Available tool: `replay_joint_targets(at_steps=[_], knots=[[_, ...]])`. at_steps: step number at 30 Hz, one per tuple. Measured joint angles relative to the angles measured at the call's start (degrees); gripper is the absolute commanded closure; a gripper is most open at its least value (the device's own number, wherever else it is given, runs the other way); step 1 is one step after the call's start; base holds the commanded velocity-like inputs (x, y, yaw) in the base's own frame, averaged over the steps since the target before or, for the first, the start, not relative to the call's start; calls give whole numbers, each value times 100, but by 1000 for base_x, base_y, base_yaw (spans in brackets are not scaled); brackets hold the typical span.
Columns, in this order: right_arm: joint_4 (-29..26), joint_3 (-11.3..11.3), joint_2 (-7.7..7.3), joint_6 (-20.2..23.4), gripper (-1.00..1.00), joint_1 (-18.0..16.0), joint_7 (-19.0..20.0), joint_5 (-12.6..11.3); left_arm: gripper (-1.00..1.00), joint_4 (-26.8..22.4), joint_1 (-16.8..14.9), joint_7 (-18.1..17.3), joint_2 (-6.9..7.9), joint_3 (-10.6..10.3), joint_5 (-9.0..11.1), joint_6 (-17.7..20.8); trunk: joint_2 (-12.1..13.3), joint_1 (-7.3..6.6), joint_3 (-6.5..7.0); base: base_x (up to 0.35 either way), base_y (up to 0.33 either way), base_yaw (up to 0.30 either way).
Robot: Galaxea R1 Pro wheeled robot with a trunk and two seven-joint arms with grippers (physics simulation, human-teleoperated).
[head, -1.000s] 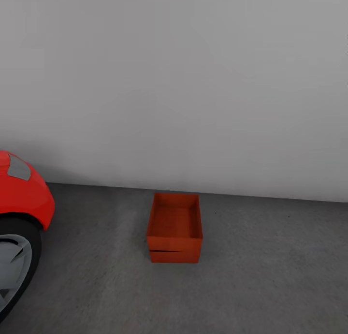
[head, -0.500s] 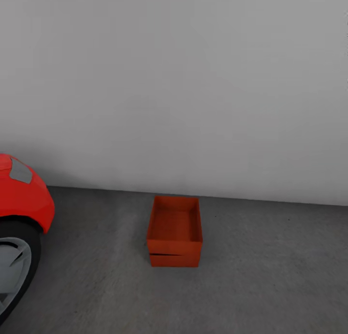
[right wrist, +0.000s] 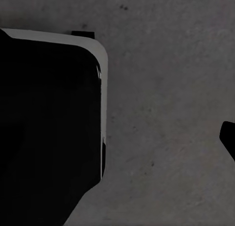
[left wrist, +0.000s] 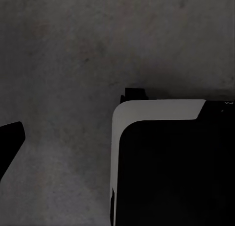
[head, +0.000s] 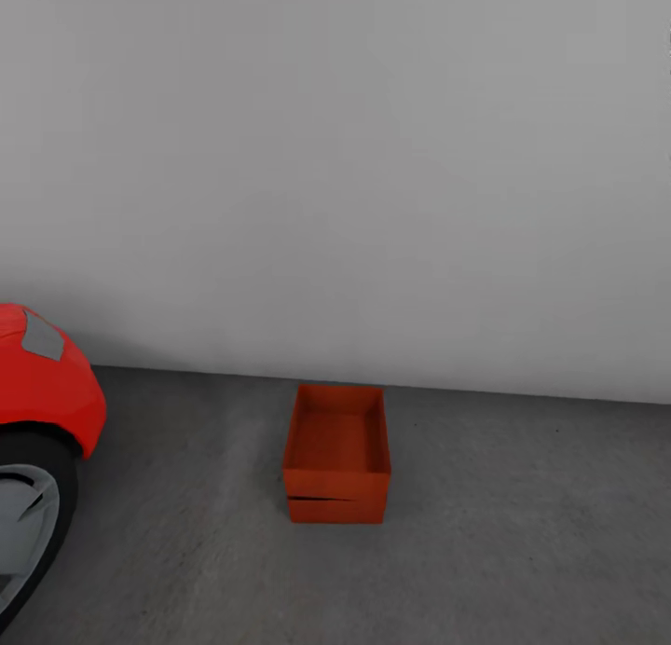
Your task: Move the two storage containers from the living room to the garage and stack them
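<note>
Now, stack: the two storage containers (head: 336,459) are seen as one orange-red pile, one bin sat on the other, a thin dark seam showing between them on the near face.
Upper bin: topless, seated slightly askew on the lower one, judging by the slanted seam.
Place: the pile is set on the floor (head: 522,552) of the garage, near the pale wall (head: 354,179) and well apart from the red car (head: 42,384).
Step in hand: stacking is judged done; what is called for is a retreat with the pile left unbumped.
Tools: dark slivers and a large pale-rimmed dark shape over concrete are caught by the wrist views; whether either is released or clenched cannot be told.
Care: the base is best backed straight, away from the car wheel (head: 28,524).
</note>
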Motion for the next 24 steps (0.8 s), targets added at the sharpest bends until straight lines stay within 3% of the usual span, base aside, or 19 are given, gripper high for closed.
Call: replay_joint_targets(at_steps=[24], knots=[[0,7,9,-73,-100,9,66,20,-100,0,0,0,0,0,1,0,0,0,225,0,0,0]])
